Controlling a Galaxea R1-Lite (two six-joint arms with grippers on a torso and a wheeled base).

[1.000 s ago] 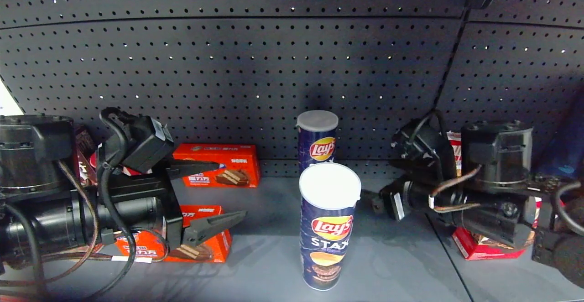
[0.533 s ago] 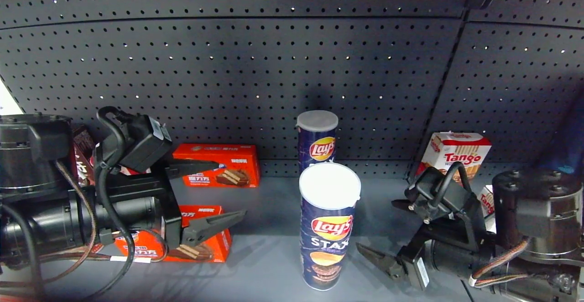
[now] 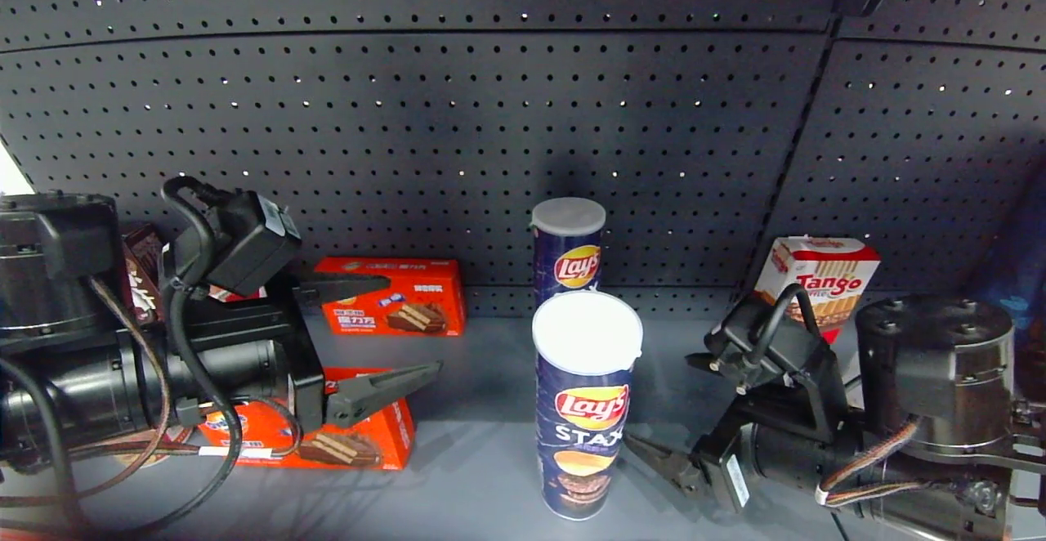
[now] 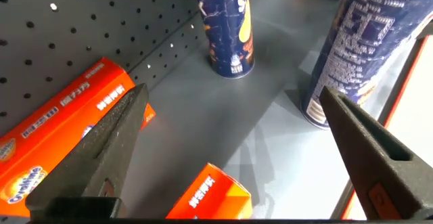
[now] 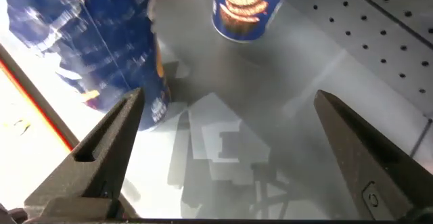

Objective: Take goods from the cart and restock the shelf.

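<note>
The front can (image 3: pixel 587 410) stands upright on the shelf (image 3: pixel 490 386), just ahead of the back can (image 3: pixel 567 251); the left gripper (image 4: pixel 233 90) and right gripper (image 5: pixel 228 95) flank it, spread wide and empty — the right one's finger is against its side, nudging it left.

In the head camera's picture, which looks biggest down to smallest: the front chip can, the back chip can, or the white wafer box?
1. Front chip can, though it stands nearest the camera, so its true size is unsure.
2. Back chip can and white wafer box: about alike, both partly hidden, so unranked.
</note>
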